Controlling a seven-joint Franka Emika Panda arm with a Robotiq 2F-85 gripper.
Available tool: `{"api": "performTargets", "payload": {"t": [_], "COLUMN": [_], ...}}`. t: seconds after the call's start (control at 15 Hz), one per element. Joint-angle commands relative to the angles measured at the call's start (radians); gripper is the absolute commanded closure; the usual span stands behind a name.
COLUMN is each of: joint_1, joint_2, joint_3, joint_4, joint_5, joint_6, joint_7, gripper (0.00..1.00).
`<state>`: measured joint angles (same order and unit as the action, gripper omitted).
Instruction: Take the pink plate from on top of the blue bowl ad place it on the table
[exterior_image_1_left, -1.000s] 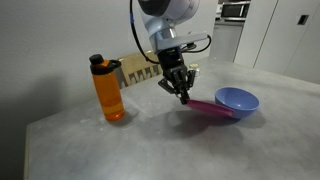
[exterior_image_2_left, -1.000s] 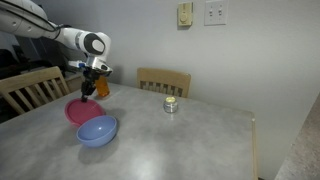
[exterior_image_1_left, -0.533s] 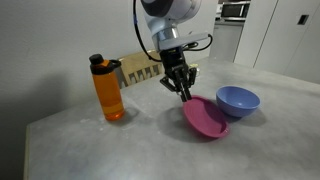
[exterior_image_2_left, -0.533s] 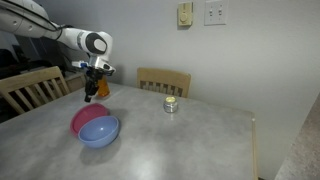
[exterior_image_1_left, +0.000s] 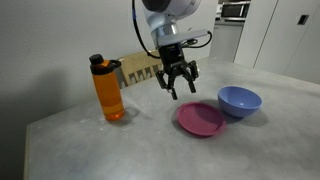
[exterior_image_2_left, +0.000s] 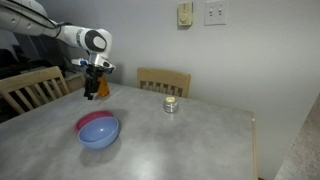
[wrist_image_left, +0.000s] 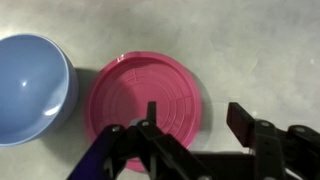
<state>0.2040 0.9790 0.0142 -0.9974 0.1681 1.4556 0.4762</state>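
Observation:
The pink plate lies flat on the grey table, right beside the blue bowl. In the wrist view the pink plate fills the middle with the blue bowl just off its left edge. My gripper hangs open a little above the plate's near rim, holding nothing. Seen from the wrist, the gripper has its fingers spread, one over the plate and one over bare table. In an exterior view the bowl hides most of the plate.
An orange bottle with a black cap stands on the table beside the arm. A wooden chair stands behind it. A small candle jar stands near the far edge, with wooden chairs behind the table.
The gripper let go of the pink plate; the plate dropped from being held tilted to lying flat on the table. The jaws opened and the gripper rose slightly.

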Motion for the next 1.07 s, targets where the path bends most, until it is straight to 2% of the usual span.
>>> {"api": "performTargets", "payload": {"t": [0.0,1.0], "joint_1": [-0.007,0.007], "joint_2": [-0.079,-0.429], "joint_3": [0.006,0.021], "joint_4": [-0.055,-0.295], "joint_5": [0.015,0.035], "joint_6": [0.039,0.184], "joint_7": [-0.013,0.005], "gripper": [0.00,0.00]}}
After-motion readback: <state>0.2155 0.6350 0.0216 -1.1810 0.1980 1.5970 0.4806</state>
